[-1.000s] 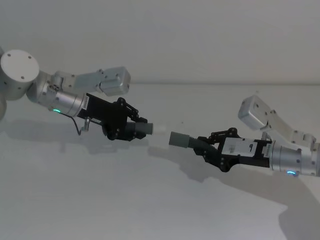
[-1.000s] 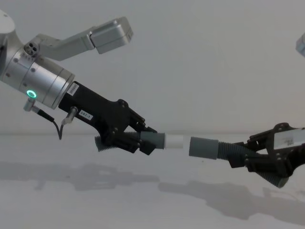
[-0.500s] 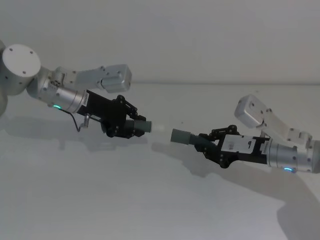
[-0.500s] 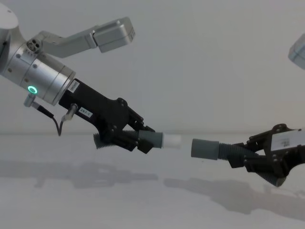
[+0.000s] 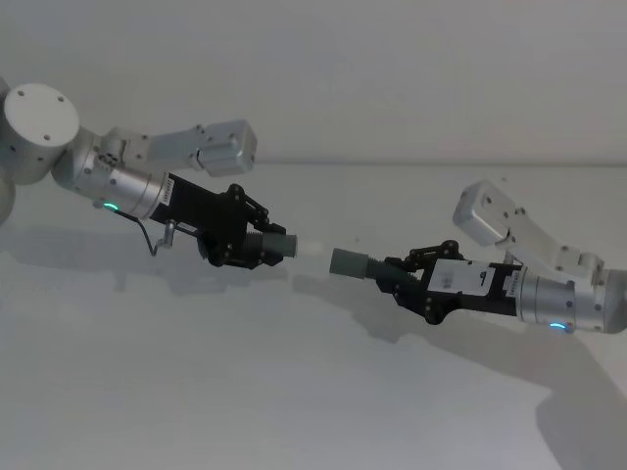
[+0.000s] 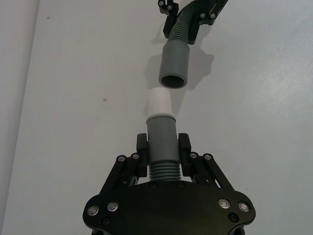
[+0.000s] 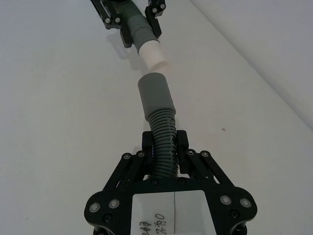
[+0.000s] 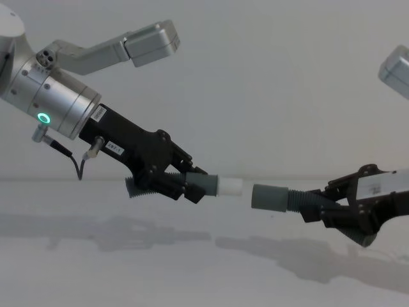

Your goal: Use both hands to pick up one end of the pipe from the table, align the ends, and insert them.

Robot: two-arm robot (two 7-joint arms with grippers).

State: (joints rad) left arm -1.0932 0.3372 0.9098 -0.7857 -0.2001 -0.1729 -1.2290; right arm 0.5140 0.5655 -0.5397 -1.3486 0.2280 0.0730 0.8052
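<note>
Both pipe pieces hang in the air over the white table [image 5: 294, 392]. My left gripper [image 5: 257, 247] is shut on the grey collar of one piece, whose whitish plug tip [image 8: 231, 187] sticks out toward the right. My right gripper [image 5: 407, 279] is shut on the ribbed hose of the other piece, its grey socket cuff [image 8: 268, 197] pointing left. The two ends face each other with a small gap, the plug tip [image 6: 160, 104] just short of the socket cuff's [image 6: 174, 67] open mouth and slightly off its axis. The right wrist view shows the socket cuff [image 7: 155, 95] below the plug tip [image 7: 152, 53].
The pale grey wall [image 5: 392, 78] rises behind the table's far edge. Both forearms reach in from the sides, with the left elbow housing [image 5: 220, 149] and the right elbow housing [image 5: 485, 211] raised above them. Arm shadows lie on the table below.
Both grippers have shifted slightly while keeping their pieces. In the head view the gap between the plug tip and the socket cuff has narrowed.
</note>
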